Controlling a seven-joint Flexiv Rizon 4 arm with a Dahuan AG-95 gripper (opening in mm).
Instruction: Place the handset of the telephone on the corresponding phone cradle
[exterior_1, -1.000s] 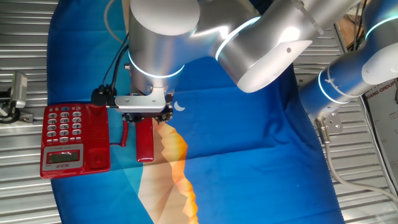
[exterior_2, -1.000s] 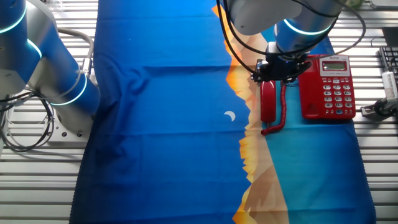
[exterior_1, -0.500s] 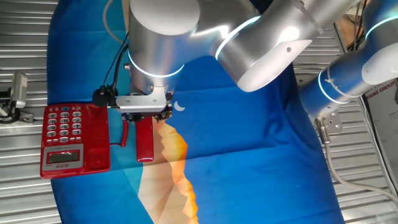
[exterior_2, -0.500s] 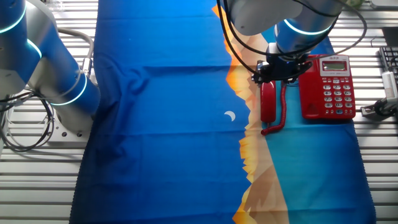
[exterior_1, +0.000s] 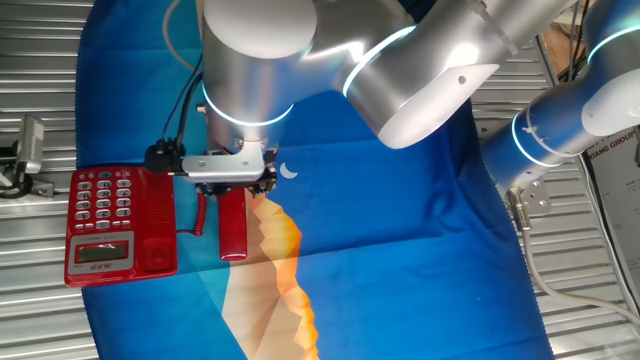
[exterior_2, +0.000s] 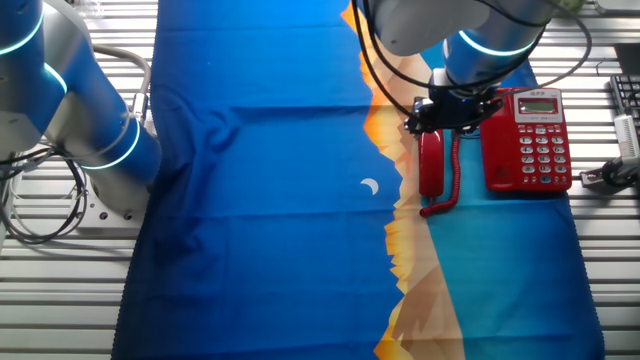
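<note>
The long glossy red plastic handset (exterior_1: 232, 225) (exterior_2: 431, 165) lies on the blue cloth (exterior_1: 400, 230), just beside the red desk telephone (exterior_1: 112, 222) (exterior_2: 527, 140), off its plain red cradle strip (exterior_1: 157, 220). The two-finger gripper (exterior_1: 232, 185) (exterior_2: 445, 112) sits over the handset's far end; whether it pinches it cannot be told

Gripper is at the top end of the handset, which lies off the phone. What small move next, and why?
Probably close the fingers on the handset, though whether it is already gripped cannot be told. The gripper sits at its far end, the handset lies on the cloth beside the telephone, and the cradle is free.
</note>
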